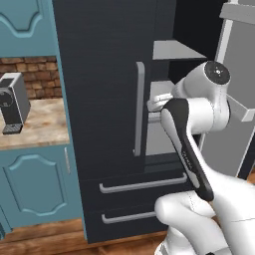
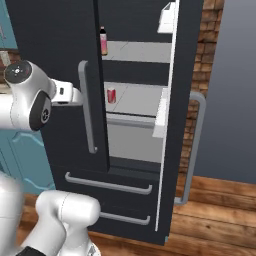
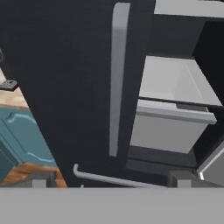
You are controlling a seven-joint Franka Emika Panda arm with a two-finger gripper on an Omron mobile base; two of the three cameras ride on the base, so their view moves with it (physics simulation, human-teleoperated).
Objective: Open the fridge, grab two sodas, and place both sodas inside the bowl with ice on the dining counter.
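The black fridge (image 1: 104, 74) stands before me with its left door shut and its right door (image 2: 176, 125) swung open. On the upper grey shelf stands a slim pink-red soda bottle (image 2: 103, 41). A short red soda can (image 2: 111, 95) sits on the shelf below. My gripper (image 3: 111, 180) is open with nothing between its fingertips. It hovers close in front of the left door, beside the long grey bar handle (image 3: 118, 78), and faces that door and its handle. The hand (image 1: 154, 105) shows just right of that handle. The bowl and the dining counter are out of view.
Two bottom drawers with grey handles (image 1: 142, 185) lie under the doors. Teal cabinets (image 1: 35, 184) and a stone top with a dark coffee machine (image 1: 12, 102) stand on the left. The open door's handle (image 2: 197, 145) juts out on the right, over wooden floor.
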